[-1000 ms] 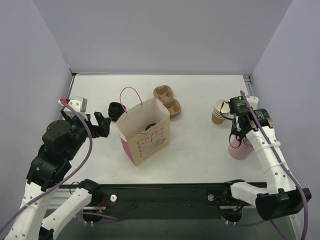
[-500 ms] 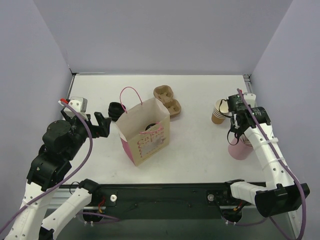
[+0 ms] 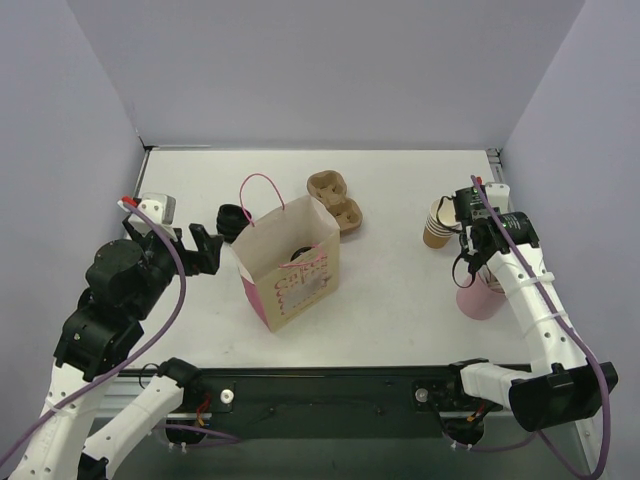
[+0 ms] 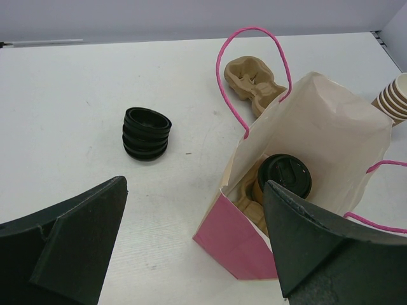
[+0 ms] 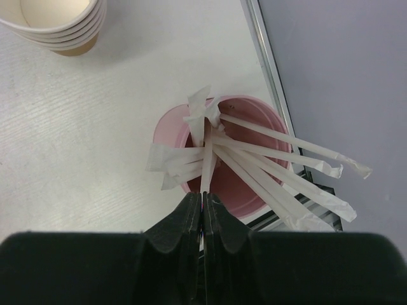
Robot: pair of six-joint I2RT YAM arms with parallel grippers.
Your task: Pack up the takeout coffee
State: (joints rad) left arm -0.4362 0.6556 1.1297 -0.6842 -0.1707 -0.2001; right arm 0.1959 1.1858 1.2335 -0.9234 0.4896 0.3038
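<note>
The takeout coffee (image 4: pixel 284 176), a brown cup with a black lid, sits in a cardboard carrier inside the open pink-and-white paper bag (image 4: pixel 318 127) in the middle of the table; it also shows in the top view (image 3: pixel 300 255). My left gripper (image 4: pixel 194 235) is open and empty, left of the bag (image 3: pixel 290 270) and apart from it. My right gripper (image 5: pixel 203 196) is shut on a paper-wrapped straw (image 5: pixel 206 159) that stands in the pink cup (image 5: pixel 233 185) at the right (image 3: pixel 480 298).
A stack of black lids (image 4: pixel 147 132) lies left of the bag. A cardboard cup carrier (image 3: pixel 335 197) lies behind it. A stack of lidless tan cups (image 3: pixel 437 222) stands beside the right arm. Several wrapped straws (image 5: pixel 286 171) fan out of the pink cup near the table's right edge.
My right wrist has shifted slightly up and toward the far side over the pink cup. The left arm and the bag have not moved.
</note>
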